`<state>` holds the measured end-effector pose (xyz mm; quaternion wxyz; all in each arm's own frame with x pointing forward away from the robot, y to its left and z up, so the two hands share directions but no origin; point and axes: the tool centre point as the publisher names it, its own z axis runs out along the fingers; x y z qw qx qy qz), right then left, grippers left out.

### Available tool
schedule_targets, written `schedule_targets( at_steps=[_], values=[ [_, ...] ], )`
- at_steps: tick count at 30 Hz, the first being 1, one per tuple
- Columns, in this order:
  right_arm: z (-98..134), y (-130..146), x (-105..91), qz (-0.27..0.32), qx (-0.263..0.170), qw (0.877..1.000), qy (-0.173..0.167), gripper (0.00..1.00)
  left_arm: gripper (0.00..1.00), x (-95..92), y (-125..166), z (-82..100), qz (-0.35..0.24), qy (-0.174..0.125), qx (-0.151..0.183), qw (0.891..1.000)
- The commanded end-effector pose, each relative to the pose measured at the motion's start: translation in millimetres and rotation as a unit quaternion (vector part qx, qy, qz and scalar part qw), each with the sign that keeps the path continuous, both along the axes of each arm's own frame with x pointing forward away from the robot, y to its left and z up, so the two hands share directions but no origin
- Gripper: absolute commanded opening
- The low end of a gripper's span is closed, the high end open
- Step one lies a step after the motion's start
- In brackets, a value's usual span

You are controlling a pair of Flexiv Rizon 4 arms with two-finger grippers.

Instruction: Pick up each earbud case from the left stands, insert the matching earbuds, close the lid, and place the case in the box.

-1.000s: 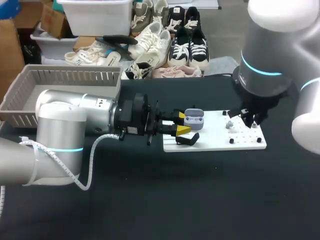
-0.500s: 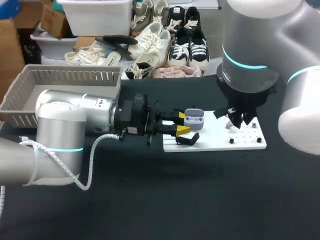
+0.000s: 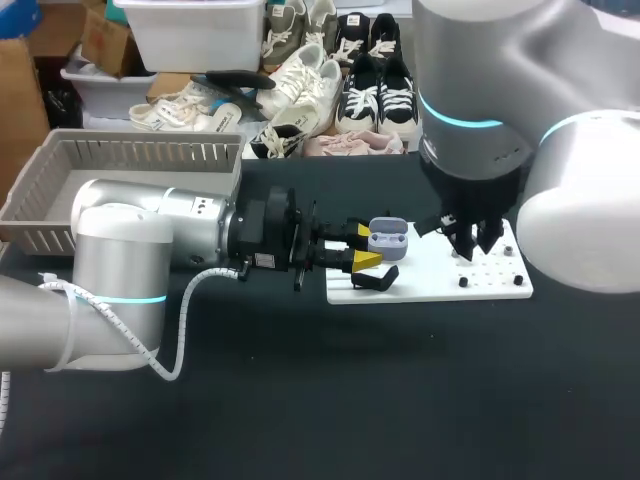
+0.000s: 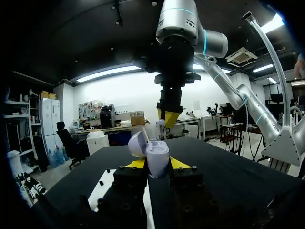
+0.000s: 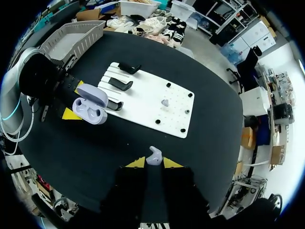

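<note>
My left hand (image 3: 366, 246) is clamped on the open purple earbud case (image 3: 387, 238). Its yellow tips press both sides of the base, and the lid is tipped back. The case sits at the stand end of the white board (image 3: 430, 280), just past the black stands (image 5: 128, 68). My right hand (image 3: 472, 240) hangs above the board's other end, pinching one purple earbud (image 5: 154, 155) between its tips. The case is off to that hand's side, apart, not under it. A second earbud (image 5: 165, 102) lies near the board's middle. The grey box (image 3: 120, 165) sits on the tabletop (image 3: 300, 400), well away from the board, past its stand end.
</note>
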<state>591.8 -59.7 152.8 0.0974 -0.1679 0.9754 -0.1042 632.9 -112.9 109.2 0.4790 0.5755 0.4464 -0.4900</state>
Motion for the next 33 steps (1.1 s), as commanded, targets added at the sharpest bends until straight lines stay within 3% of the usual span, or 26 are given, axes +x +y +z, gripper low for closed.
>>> schedule_targets(
  at_steps=[1,4,6,8,10,15,22,33],
  values=[
    [1,0,-0.8,0.0,0.0,1.0,0.0,0.0,0.0,0.2,0,-0.2,0.0,0.0,0.0,1.0],
    [1,0,-0.8,0.0,0.0,1.0,0.0,0.0,0.0,0.2,0,-0.2,0.0,0.0,0.0,1.0],
    [6,2,2.8,-0.051,-0.008,0.999,-0.003,0.0,0.0,0.2,0,-0.2,0.0,0.0,0.0,1.0],
    [10,4,4.5,-0.101,-0.017,0.994,-0.031,0.0,0.0,0.2,0,-0.2,0.0,0.0,0.0,1.0],
    [12,3,3.1,-0.142,-0.03,0.989,-0.034,0.0,0.0,0.2,0,-0.2,0.0,0.0,0.0,1.0],
    [14,5,-8.2,-0.221,-0.01,0.975,-0.02,0.0,0.0,0.2,0,-0.2,0.0,0.0,0.0,1.0],
    [12,18,-24.6,-0.256,0.016,0.967,0.004,0.0,0.0,0.2,0,-0.2,0.0,0.0,0.0,1.0],
    [15,23,-29.1,-0.264,0.031,0.964,-0.002,0.0,0.0,0.2,0,-0.2,0.0,0.0,0.0,1.0]
  ],
)
